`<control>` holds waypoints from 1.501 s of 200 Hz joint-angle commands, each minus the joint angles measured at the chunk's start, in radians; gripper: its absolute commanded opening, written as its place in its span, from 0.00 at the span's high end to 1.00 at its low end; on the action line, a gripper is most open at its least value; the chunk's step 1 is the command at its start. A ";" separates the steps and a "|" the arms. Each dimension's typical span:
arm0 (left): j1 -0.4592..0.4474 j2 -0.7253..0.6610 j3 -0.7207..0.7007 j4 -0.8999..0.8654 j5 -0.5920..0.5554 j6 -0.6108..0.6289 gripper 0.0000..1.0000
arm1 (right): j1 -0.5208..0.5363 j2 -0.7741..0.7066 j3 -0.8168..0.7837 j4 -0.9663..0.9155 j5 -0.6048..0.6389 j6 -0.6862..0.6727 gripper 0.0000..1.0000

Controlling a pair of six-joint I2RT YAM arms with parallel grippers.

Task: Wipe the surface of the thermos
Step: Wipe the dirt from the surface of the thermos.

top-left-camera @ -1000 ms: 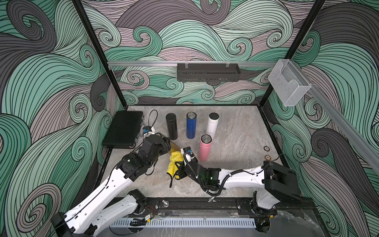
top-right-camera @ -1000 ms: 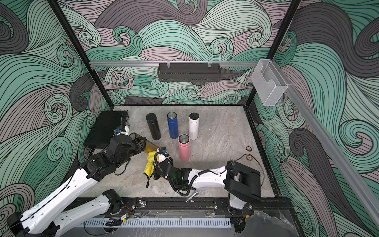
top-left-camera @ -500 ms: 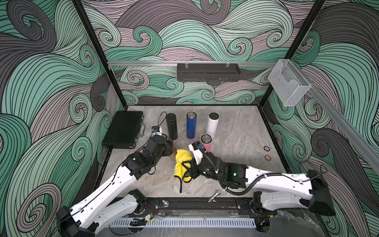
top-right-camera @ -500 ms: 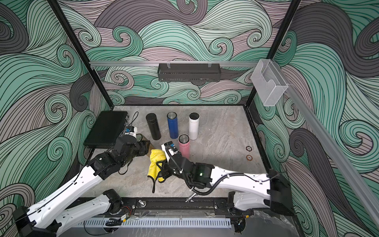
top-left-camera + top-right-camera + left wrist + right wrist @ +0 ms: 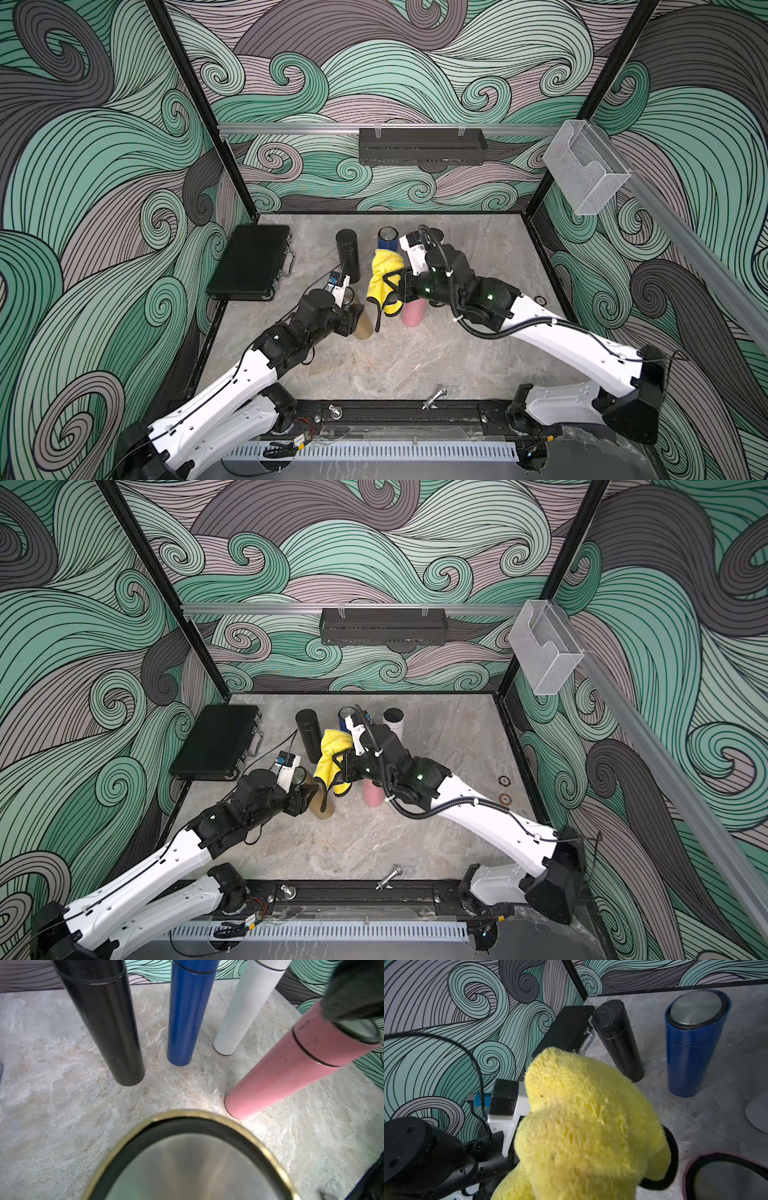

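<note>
Marble [image 5: 415,365]: right fingers [image 5: 399,287] tight on cloth [image 5: 384,270]

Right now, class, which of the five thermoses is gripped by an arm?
The gold thermos: the left fingers clamp it, while the black thermos, blue thermos, white thermos and pink thermos stand ungripped.

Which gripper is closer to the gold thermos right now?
Left. The left gripper is shut on the gold thermos near its top; the right gripper holds the yellow cloth just beside it.
</note>
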 commanded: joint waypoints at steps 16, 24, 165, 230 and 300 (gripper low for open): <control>-0.008 -0.084 -0.020 0.146 0.072 0.096 1.00 | -0.039 0.156 0.184 -0.104 -0.218 -0.054 1.00; -0.008 -0.088 -0.020 0.142 0.077 0.103 1.00 | -0.043 0.201 0.230 -0.135 -0.245 -0.069 1.00; -0.012 -0.005 0.033 0.097 -0.072 0.092 1.00 | 0.039 0.291 0.232 -0.043 -0.416 -0.056 1.00; -0.011 -0.023 0.032 0.091 -0.109 0.082 1.00 | 0.040 0.180 0.011 0.060 -0.437 0.013 1.00; -0.012 -0.028 0.029 0.102 -0.029 0.096 1.00 | 0.028 0.236 0.128 -0.015 -0.468 -0.215 1.00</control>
